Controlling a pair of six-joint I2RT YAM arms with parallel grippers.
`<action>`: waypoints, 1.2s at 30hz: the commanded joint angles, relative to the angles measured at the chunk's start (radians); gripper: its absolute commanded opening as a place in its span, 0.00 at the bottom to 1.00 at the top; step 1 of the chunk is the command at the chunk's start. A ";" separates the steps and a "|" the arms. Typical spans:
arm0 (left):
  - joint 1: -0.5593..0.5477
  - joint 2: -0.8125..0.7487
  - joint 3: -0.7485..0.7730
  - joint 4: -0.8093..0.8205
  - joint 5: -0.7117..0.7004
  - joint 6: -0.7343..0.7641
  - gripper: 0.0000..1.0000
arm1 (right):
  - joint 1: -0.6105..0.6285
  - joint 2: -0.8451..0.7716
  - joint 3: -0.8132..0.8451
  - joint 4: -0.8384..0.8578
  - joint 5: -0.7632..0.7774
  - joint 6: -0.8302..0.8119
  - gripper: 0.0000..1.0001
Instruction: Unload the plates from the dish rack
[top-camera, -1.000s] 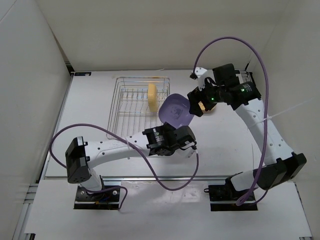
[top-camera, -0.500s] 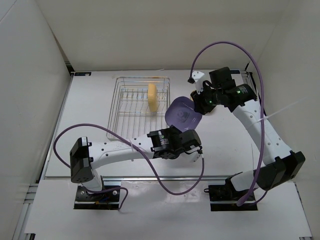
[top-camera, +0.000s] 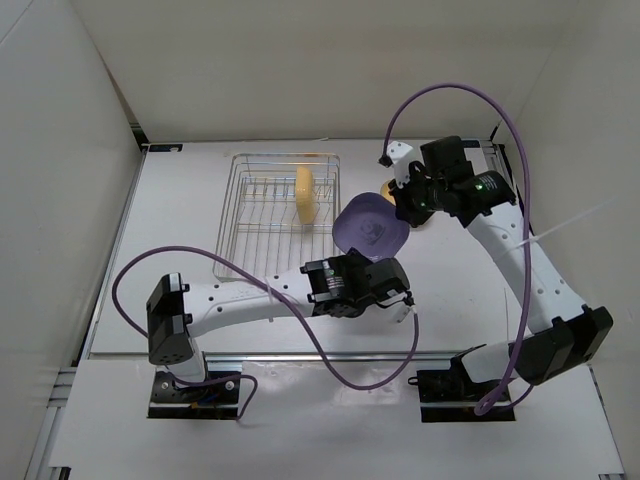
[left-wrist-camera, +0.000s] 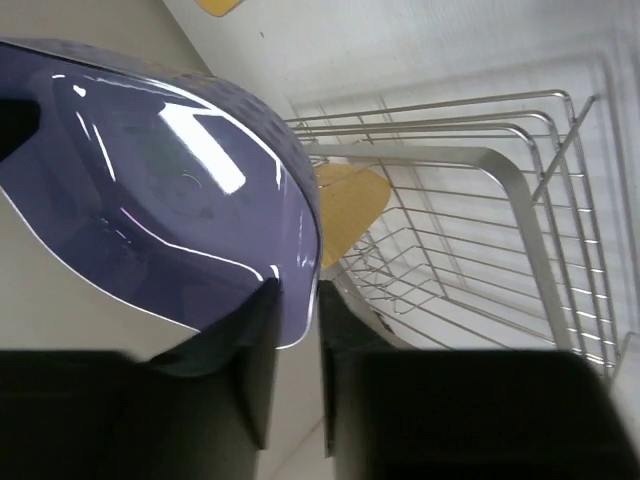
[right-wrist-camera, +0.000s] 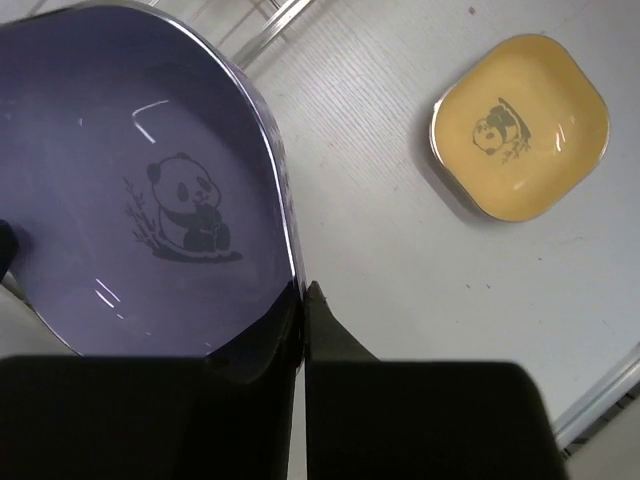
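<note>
The right end effector (right-wrist-camera: 302, 290) has its two dark fingers (right-wrist-camera: 340, 345) pressed together on the rim of the purple plate (right-wrist-camera: 150, 200). One finger is on the inner side and one on the outer side, so it is pinching the plate. Inside this plate we see a small panda drawing.

The left end effector (left-wrist-camera: 298, 288) is at another part of the same rim. Its fingers (left-wrist-camera: 250, 350) stand on both sides of the edge with only a narrow gap between them. We cannot tell whether they press the plate or only stand around it.

In the top view the purple plate (top-camera: 370, 228) is lifted above the worktop (top-camera: 180, 220) and tilted. It is between the two end effectors and just beside the right side of the dish rack (top-camera: 262, 225), outside of it. The left arm reaches to it from below and the right arm from the far right.

A yellow plate (right-wrist-camera: 520, 125) lies flat on the worktop beyond the purple one, face up, also with a panda, and well apart from the rack. In the top view the right arm hides most of it.

A second yellow plate (top-camera: 306, 195) stands on its edge inside the dish rack, between the upright wires near the far right corner. The left wrist view shows it (left-wrist-camera: 350, 205) behind the purple plate, with the silver wires of the rack (left-wrist-camera: 520, 200) around it.
</note>
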 joint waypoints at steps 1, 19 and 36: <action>0.012 -0.010 0.050 0.047 -0.014 -0.022 0.41 | 0.009 -0.020 -0.014 0.062 0.048 0.051 0.01; 0.383 0.050 0.533 -0.041 -0.047 -0.387 1.00 | -0.368 0.381 0.138 0.268 0.080 0.407 0.01; 0.905 0.067 0.724 -0.184 0.626 -0.935 1.00 | -0.432 0.656 0.276 0.307 -0.032 0.551 0.01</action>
